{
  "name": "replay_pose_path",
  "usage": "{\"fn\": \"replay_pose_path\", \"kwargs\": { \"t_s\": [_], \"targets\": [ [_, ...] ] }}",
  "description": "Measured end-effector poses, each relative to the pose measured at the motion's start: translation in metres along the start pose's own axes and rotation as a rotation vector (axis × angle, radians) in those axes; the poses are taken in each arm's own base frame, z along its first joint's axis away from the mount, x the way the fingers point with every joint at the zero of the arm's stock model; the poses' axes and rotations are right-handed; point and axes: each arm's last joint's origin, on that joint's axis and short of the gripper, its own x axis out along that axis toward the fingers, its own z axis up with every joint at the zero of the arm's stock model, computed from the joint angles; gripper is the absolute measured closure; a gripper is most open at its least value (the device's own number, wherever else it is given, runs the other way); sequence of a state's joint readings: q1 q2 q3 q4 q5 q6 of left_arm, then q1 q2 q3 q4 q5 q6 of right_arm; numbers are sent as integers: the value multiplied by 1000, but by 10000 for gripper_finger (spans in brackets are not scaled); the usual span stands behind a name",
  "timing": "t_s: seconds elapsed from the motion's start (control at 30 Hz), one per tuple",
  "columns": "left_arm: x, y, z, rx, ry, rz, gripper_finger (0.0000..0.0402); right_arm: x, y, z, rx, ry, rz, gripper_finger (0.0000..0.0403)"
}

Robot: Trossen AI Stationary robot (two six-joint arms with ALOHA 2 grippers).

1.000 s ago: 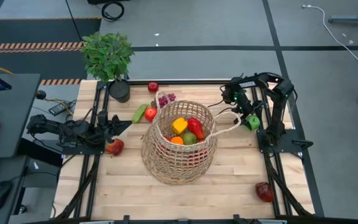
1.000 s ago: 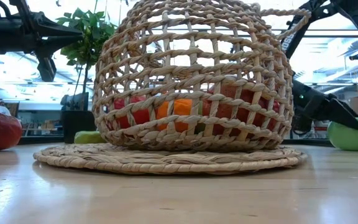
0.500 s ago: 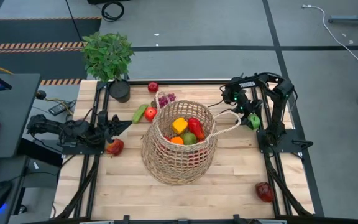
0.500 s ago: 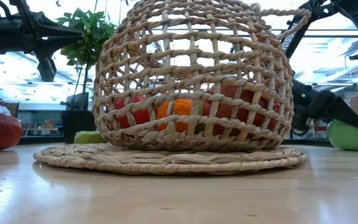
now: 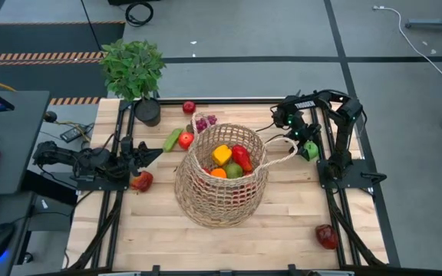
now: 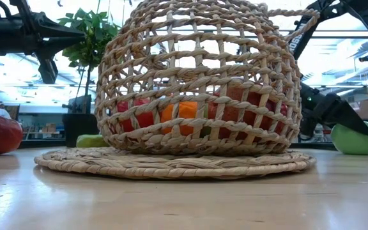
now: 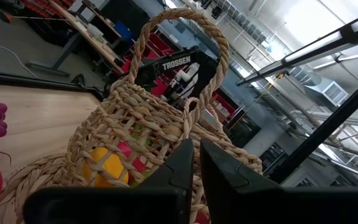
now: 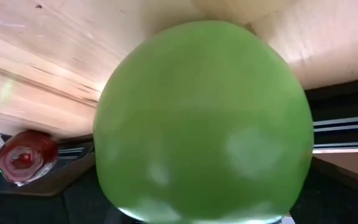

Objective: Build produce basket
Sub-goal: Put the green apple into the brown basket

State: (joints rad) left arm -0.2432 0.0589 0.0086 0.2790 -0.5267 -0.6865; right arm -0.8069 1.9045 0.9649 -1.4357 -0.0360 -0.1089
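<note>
Two grippers, one at the green apple

I see the right gripper (image 5: 307,146) spread wide around the green apple (image 5: 311,151), which sits between its fingers on the table, just beyond the basket (image 5: 222,178) handle. The left gripper (image 5: 138,153) is clenched empty, a red fruit (image 5: 141,182) just beside it, basket ahead.

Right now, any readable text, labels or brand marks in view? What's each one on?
"TROSSEN": white letters on the right arm behind the basket, left wrist view.
White label on that arm in the high view: too small to read.
Nothing else legible.
</note>
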Motion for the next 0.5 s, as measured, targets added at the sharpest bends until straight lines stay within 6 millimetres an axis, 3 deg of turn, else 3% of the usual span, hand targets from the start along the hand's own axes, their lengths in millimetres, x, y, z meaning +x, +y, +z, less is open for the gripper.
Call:
{"fn": "replay_pose_path", "kwargs": {
  "t_s": [0.5],
  "targets": [
    [0,0,0,0,0,0,367,0,0,2,-13,-20,-14,4]
  ]
}}
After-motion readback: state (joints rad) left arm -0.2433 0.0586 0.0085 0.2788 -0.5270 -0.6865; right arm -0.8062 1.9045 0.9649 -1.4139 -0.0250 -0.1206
